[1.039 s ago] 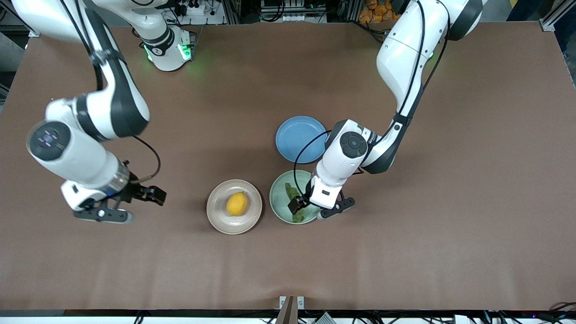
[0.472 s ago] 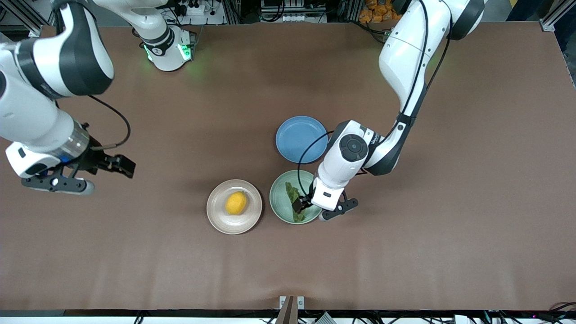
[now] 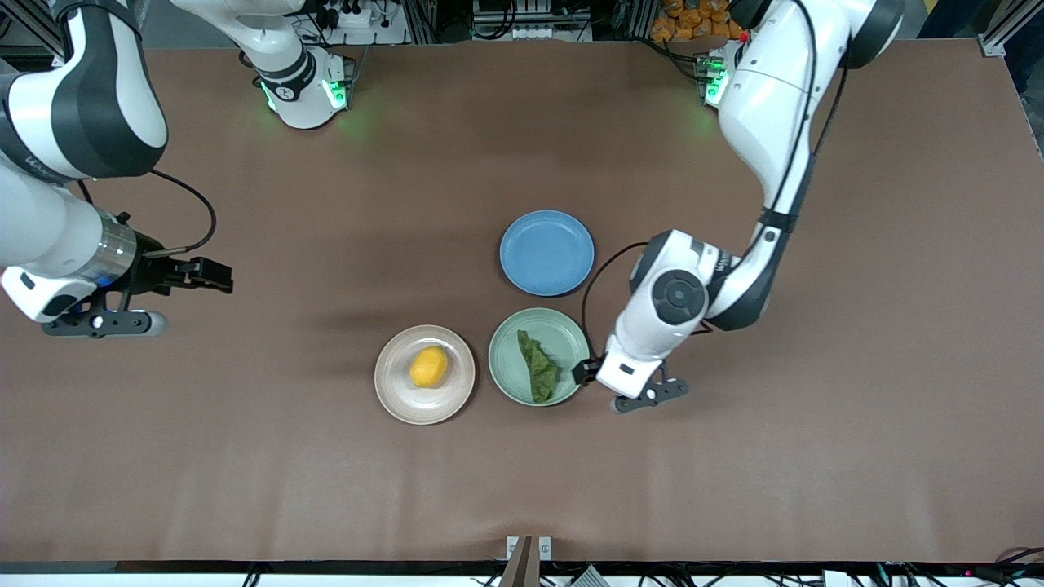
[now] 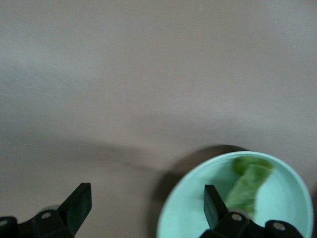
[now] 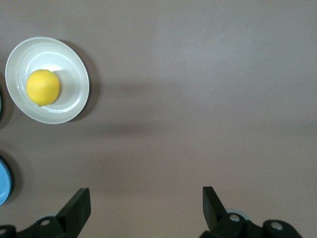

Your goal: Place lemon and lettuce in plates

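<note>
Fingers [image 4: 79, 203] spread wide and empty on both grippers, lemon [image 3: 428, 367] and lettuce [image 3: 538, 366] lie in their plates [image 3: 391, 391]; arms draw back sideways, clear of rims.

Three plates crowd mid-table; wide bare cloth everywhere else.
My left gripper [image 3: 608, 383], fingers spread, hangs beside the green plate [image 3: 507, 368]; beige plate [image 3: 395, 395] and blue plate [image 3: 546, 253] close by. My right gripper [image 3: 167, 297] hangs over open table [image 3: 245, 456].
</note>
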`<act>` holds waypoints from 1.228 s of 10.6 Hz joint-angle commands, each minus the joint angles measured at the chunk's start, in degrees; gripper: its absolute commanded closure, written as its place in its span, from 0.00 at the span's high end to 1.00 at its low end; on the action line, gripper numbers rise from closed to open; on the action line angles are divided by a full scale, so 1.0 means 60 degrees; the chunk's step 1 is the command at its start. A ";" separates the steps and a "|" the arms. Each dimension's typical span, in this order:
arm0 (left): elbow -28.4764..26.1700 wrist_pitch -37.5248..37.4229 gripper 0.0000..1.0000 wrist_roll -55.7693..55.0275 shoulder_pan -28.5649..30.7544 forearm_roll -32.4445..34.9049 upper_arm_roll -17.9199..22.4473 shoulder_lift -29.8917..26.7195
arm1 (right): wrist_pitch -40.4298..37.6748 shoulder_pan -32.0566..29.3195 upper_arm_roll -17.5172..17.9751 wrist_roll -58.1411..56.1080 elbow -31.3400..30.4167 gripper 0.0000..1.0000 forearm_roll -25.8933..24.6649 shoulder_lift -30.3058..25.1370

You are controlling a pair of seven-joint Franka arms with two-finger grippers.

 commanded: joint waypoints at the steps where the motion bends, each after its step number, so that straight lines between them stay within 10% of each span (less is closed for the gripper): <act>1: -0.0132 -0.1313 1.00 0.1070 0.0525 0.0394 0.0008 -0.0433 | 0.0628 -0.0168 0.0118 -0.0217 -0.1318 1.00 0.0372 -0.0726; 5: -0.0220 -0.2413 1.00 0.3426 0.1958 0.0718 0.0008 -0.0827 | 0.2814 0.0066 0.0133 -0.0188 -0.3841 1.00 0.0314 -0.2075; 13: -0.0249 -0.4098 1.00 0.5570 0.3427 0.0689 -0.0006 -0.1823 | 0.2288 -0.1090 0.0045 -0.1577 -0.2983 1.00 0.0094 -0.2472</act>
